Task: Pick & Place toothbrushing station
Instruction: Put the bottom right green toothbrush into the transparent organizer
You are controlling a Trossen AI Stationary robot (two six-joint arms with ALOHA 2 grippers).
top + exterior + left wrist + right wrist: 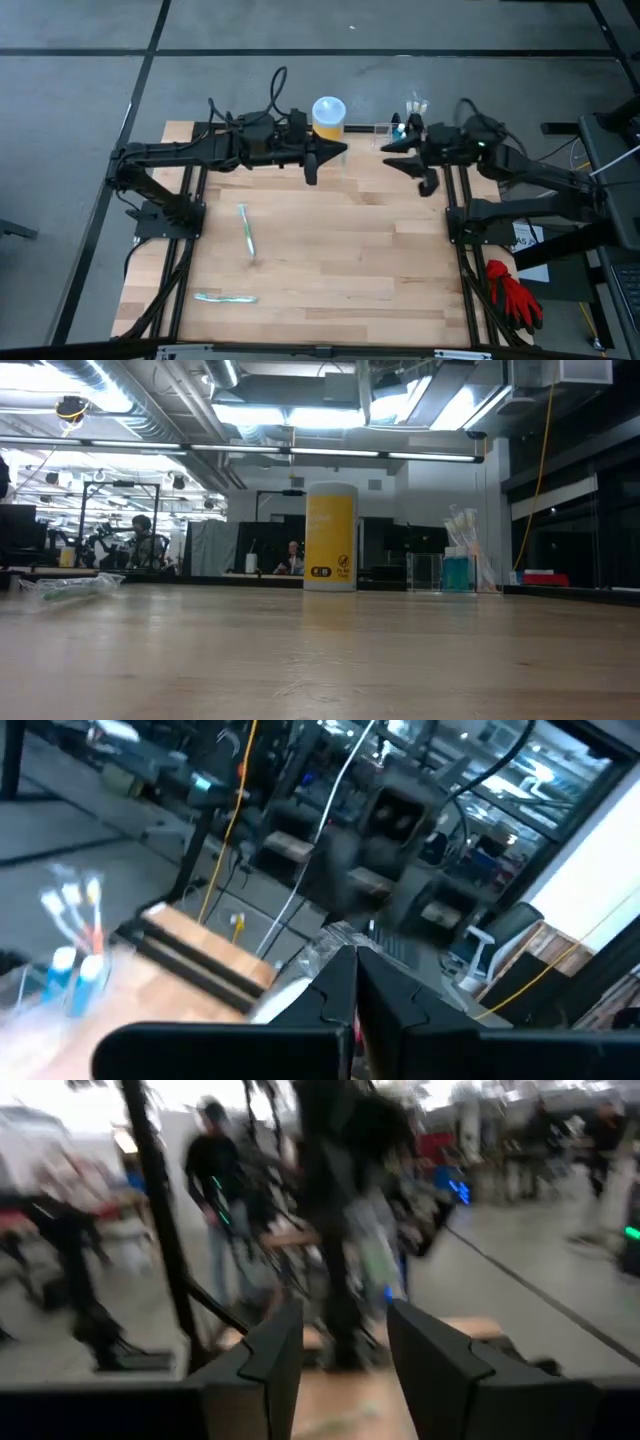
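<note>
**Both arms raised at the back edge, a wrapped toothbrush picked up**

The toothbrushing station (383,129), a clear low holder, sits at the table's (330,260) far edge between the yellow canister (328,116) and a cup of brushes (414,108). The right gripper (402,153) hovers just beside it, fingers parted and empty, probably coming to take the wrapped toothbrush from the left gripper. The left gripper (334,152) hangs near the canister, fingers closed together, holding a toothbrush in a clear wrapper.

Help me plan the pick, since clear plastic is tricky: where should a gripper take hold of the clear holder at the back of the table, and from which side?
Probably across the clear holder's thin upright walls near its open rim, coming from above. It stands upright at the table's back edge, apart from the yellow canister. The right gripper, open, is nearest.
</note>
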